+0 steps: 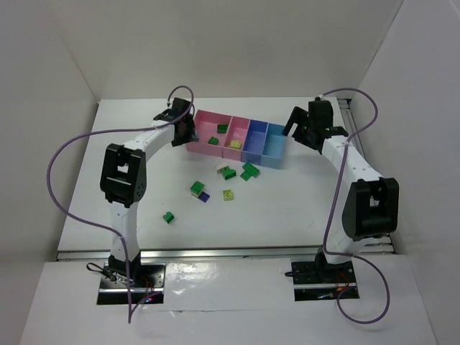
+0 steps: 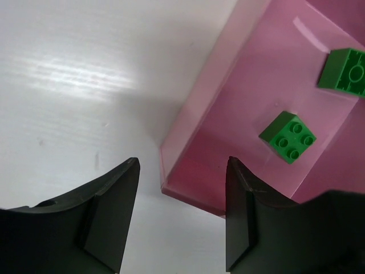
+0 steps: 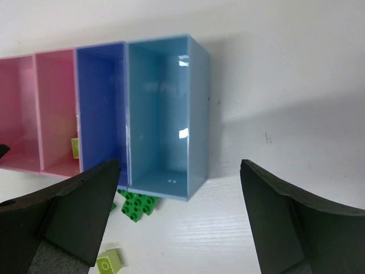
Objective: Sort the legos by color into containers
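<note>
Now our left gripper [image 2: 182, 165] hangs open and empty at the corner of the large pink tray [image 2: 194, 108], with two green legos [image 2: 288, 137] inside it. Our right gripper [image 3: 178, 165] gapes wide, holding nothing, just beside the light blue tray [image 3: 165, 114]; we see loose legos [image 1: 227, 172] on the table [image 1: 302, 208].

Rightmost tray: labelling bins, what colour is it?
The rightmost tray is light blue; right wrist view shows it best.
</note>
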Available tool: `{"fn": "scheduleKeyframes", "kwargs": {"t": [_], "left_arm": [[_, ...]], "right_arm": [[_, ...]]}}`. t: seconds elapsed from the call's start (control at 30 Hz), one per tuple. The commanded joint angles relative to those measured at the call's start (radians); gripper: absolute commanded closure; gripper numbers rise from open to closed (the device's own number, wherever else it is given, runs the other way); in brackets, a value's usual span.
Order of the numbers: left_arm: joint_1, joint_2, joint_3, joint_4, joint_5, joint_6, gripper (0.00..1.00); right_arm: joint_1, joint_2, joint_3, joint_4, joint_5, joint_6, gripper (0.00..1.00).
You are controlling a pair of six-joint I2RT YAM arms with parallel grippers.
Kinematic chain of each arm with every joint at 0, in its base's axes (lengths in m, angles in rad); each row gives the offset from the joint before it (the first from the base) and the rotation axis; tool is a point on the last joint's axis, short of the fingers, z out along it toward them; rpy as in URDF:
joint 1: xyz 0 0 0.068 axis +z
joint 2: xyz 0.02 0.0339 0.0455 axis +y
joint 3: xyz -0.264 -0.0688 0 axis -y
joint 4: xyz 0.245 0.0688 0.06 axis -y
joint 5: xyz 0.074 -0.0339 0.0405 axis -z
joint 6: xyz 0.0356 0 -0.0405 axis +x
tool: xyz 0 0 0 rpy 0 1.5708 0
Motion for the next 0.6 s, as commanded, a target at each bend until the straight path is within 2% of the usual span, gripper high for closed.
{"fn": "scheduleKeyframes", "kwargs": {"t": [0.0,0.2,0.3,0.4,0.43,0.47,0.57], "left_arm": [[0.024,-0.085,-0.089,-0.105,-0.039,-0.011,0.35],[0.047,-0.172,-0.139,-0.139,-0.027,-0.038,0.35],[0.047,-0.232,-0.139,-0.16,-0.027,0.001,0.34],[0.021,-0.284,-0.158,-0.17,-0.027,0.038,0.29],[0.021,-0.322,-0.158,-0.17,-0.027,0.038,0.26],[0.012,-0.341,-0.158,-0.18,-0.027,0.038,0.17],[0.011,-0.412,-0.158,-0.19,-0.004,0.056,0.1]], "right_arm": [[0.031,0.004,0.048,-0.014,-0.005,-0.006,0.07],[0.095,0.013,0.066,-0.037,-0.017,-0.101,0.07],[0.163,-0.011,0.055,-0.057,0.001,-0.156,0.07],[0.244,-0.036,0.009,-0.086,0.064,-0.199,0.08],[0.3,-0.046,-0.006,-0.086,0.116,-0.24,0.1],[0.33,-0.047,-0.02,-0.096,0.133,-0.264,0.11],[0.404,-0.018,-0.052,-0.108,0.147,-0.307,0.12]]}}
